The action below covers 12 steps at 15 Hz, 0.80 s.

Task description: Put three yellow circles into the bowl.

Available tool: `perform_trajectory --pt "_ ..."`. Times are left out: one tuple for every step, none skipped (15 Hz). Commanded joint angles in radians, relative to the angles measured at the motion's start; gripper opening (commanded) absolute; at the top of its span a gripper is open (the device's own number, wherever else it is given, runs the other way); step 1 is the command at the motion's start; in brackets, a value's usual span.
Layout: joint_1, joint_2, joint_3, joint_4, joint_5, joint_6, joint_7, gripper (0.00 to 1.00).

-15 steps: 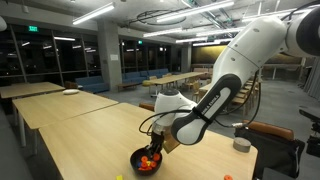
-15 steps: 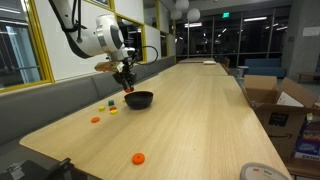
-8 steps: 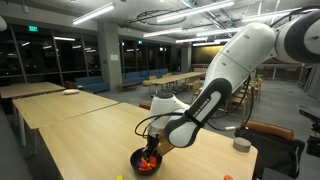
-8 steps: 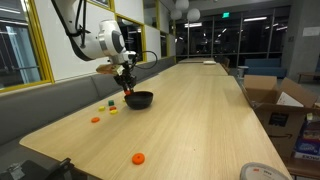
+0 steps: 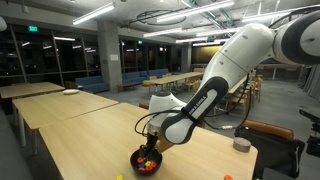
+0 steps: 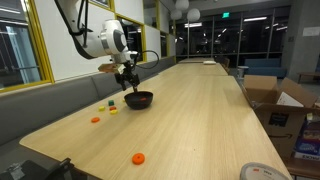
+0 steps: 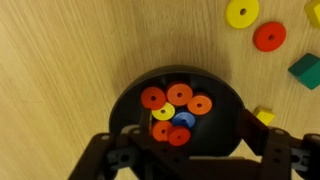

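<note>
The black bowl (image 7: 215, 125) lies right under my gripper (image 7: 188, 152), whose dark fingers (image 7: 108, 150) stand wide apart on either side of it, open and empty. Inside the bowl are several orange circles (image 7: 180, 94), one yellow circle (image 7: 163, 112) and a blue one (image 7: 183, 119). Another yellow circle (image 7: 241, 13) lies on the table beyond the bowl. In both exterior views the gripper (image 5: 150, 148) (image 6: 128, 84) hangs just above the bowl (image 5: 146, 163) (image 6: 139, 99).
Near the bowl lie a red circle (image 7: 268, 37), a green block (image 7: 305, 70) and a yellow block (image 7: 264, 116). An orange circle (image 6: 138, 158) sits nearer the table's end. A grey cylinder (image 5: 241, 145) stands at the table edge. Cardboard boxes (image 6: 285, 105) stand beside the table.
The gripper has stayed over the bowl and dipped slightly; its fingers look spread wider than before.
</note>
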Motion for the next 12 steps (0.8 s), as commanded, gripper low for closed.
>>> perform_trajectory --pt "-0.043 -0.084 0.058 -0.05 0.091 -0.077 -0.058 1.0" --pt "-0.048 -0.102 0.075 -0.067 0.117 -0.092 -0.069 1.0" --pt "-0.051 -0.122 0.092 -0.088 0.141 -0.109 -0.079 1.0" --pt "-0.046 -0.14 0.104 -0.107 0.155 -0.137 -0.075 1.0" --pt "-0.051 -0.152 0.126 -0.119 0.183 -0.17 -0.085 1.0" --pt "-0.047 -0.159 0.143 -0.13 0.202 -0.197 -0.079 1.0" --pt "-0.046 -0.163 0.161 -0.138 0.223 -0.226 -0.081 1.0" --pt "-0.043 -0.162 0.177 -0.145 0.238 -0.245 -0.077 1.0" --pt "-0.036 -0.154 0.191 -0.151 0.247 -0.259 -0.07 1.0" --pt "-0.033 -0.145 0.205 -0.154 0.258 -0.269 -0.068 1.0" --pt "-0.029 -0.135 0.219 -0.165 0.266 -0.262 -0.068 1.0" --pt "-0.027 -0.125 0.23 -0.171 0.277 -0.253 -0.069 1.0"
